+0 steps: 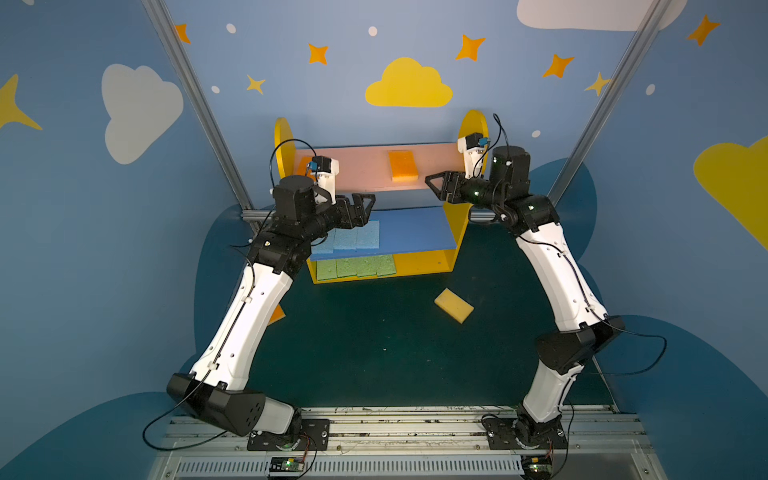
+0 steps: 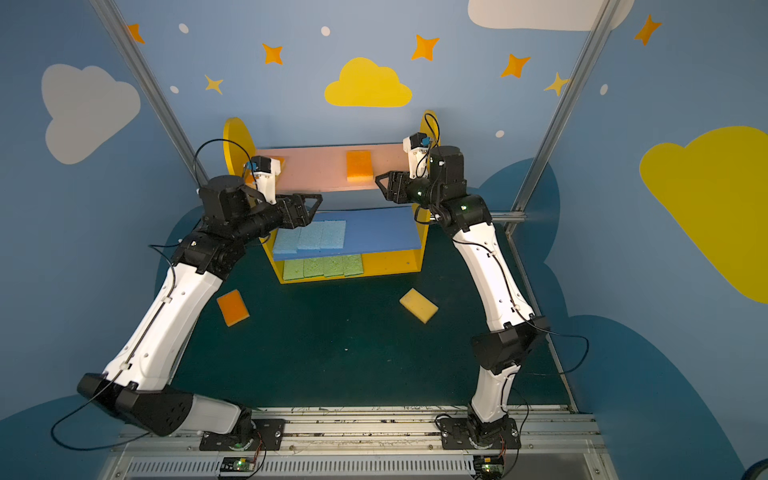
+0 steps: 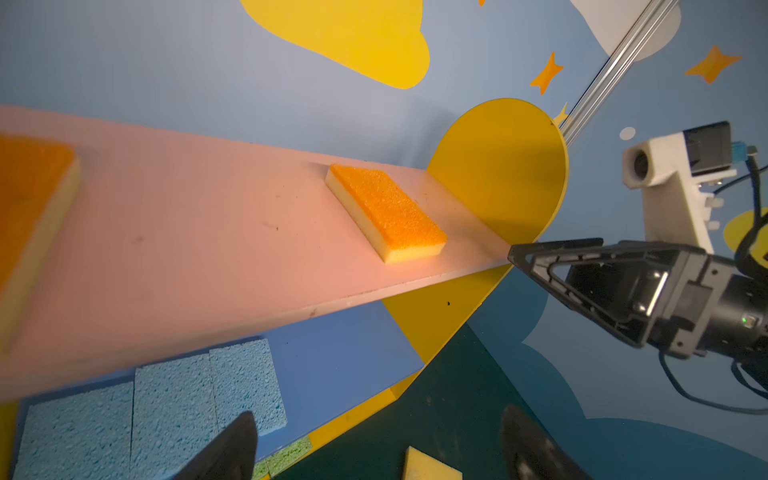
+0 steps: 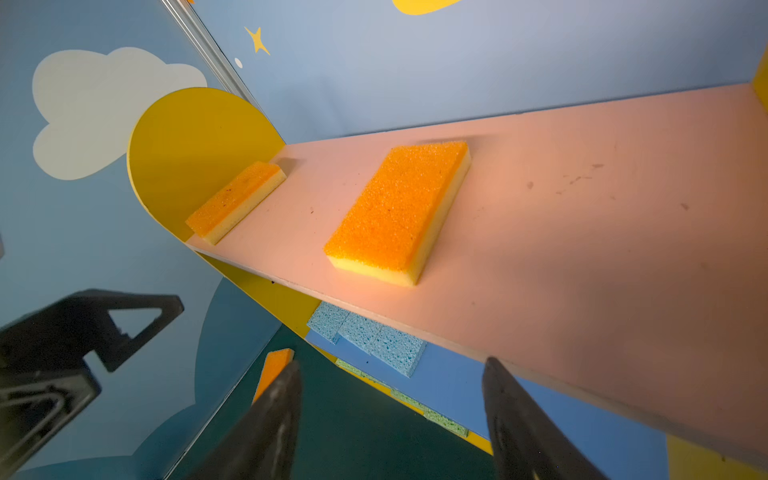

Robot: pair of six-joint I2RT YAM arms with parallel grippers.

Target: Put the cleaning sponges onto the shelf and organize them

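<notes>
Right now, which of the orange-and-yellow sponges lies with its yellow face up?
The sponge on the table before the shelf's right end; the other three show orange tops.

A mostly cool, uneven light was recorded throughout. A warm, bright patch was seen on the pink wooden board (image 4: 582,208), just ahead of the right gripper (image 4: 390,419), around the flat orange sponge with a yellow face (image 4: 399,212); a soft shadow was cast on that sponge's far side. The black fingers (image 4: 270,428) of the right gripper were rendered dark and out of focus, as were those of the left gripper (image 3: 376,419). A second orange sponge (image 3: 29,208), close beside the left gripper, was heavily blurred. In both top views the aluminium frame posts (image 1: 195,104) were splayed outward by wide-angle distortion.
</notes>
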